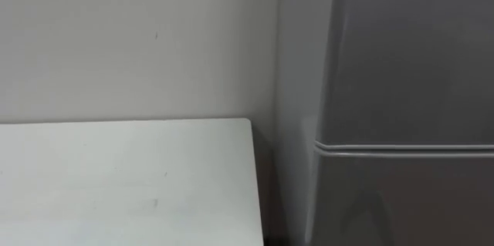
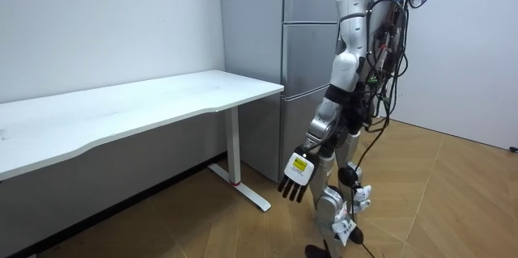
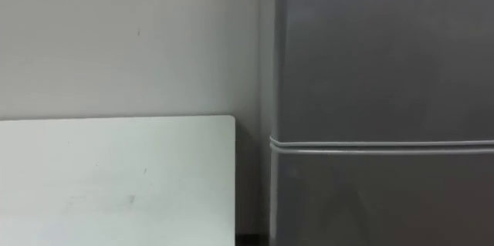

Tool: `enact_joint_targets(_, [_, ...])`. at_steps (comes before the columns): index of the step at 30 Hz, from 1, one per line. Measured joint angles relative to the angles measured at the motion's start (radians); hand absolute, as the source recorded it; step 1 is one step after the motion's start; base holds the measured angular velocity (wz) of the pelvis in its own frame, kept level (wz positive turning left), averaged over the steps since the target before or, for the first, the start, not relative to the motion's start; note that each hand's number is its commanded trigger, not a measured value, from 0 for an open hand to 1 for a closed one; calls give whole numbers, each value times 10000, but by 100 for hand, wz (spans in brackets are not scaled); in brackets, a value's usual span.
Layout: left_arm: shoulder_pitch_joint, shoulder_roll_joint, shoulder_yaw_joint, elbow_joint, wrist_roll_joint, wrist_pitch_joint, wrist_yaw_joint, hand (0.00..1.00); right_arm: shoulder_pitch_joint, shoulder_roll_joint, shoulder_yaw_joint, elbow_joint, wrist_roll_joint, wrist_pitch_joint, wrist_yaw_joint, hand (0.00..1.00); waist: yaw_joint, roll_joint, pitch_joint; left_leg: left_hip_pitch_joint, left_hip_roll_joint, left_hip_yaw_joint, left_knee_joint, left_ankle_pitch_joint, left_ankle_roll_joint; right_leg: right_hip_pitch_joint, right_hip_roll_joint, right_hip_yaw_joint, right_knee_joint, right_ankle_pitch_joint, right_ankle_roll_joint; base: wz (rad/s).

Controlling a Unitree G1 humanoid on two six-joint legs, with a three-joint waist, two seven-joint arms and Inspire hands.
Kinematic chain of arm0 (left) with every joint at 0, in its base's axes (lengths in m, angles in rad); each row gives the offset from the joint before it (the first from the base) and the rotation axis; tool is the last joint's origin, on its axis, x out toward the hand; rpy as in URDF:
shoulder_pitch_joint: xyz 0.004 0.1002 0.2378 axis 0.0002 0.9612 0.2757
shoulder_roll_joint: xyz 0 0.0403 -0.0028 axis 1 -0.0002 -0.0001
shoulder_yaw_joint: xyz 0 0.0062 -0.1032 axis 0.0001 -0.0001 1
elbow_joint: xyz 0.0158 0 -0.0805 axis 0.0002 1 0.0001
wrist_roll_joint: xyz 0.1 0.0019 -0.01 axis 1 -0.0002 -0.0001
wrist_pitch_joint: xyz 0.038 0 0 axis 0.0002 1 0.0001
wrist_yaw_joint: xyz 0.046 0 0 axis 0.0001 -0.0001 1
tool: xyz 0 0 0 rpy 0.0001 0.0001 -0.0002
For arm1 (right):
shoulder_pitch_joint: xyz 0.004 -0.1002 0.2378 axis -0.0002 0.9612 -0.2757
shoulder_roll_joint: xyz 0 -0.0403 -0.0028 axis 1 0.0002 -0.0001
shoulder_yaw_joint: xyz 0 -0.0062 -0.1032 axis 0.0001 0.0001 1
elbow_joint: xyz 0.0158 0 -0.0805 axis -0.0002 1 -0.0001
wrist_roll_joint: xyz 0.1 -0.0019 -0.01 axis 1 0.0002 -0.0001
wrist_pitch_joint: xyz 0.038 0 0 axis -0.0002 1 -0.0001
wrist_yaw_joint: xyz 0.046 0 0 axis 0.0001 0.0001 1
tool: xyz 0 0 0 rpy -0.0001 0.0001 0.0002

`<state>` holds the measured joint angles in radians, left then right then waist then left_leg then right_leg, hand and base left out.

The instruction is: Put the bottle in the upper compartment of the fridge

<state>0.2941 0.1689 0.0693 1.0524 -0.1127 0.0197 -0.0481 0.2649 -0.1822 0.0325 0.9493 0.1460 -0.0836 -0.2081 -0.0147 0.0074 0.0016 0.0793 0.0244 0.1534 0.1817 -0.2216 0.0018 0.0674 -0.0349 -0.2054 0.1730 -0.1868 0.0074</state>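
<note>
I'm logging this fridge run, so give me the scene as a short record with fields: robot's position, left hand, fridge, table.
robot: stands facing the fridge, beside the table's end
left hand: hangs low at its side, fingers straight, holding nothing
fridge: grey, upper and lower doors both shut
table: white, along the wall, to the robot's left of the fridge

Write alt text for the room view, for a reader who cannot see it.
The humanoid robot stands on a wood floor facing a tall grey fridge with its doors shut, next to the end of a long white table. Its left robot hand hangs open at its side, holding nothing.
</note>
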Motion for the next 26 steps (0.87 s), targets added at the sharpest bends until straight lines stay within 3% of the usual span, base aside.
enact_joint_targets(9, [-182,-14,-167,3,74,-293,154,0,-160,221,224,302,14,-16,1018,0,-10,45,20,-2,-15,-10,55,0,-1,49,-50,-157,-21,-35,1,4])
enact_joint_targets(26, [-185,-27,-355,3,71,-566,465,0,-895,228,225,1386,55,-22,1674,0,-5,-5,30,-11,-23,-8,59,2,2,63,-73,-184,0,-49,11,0])
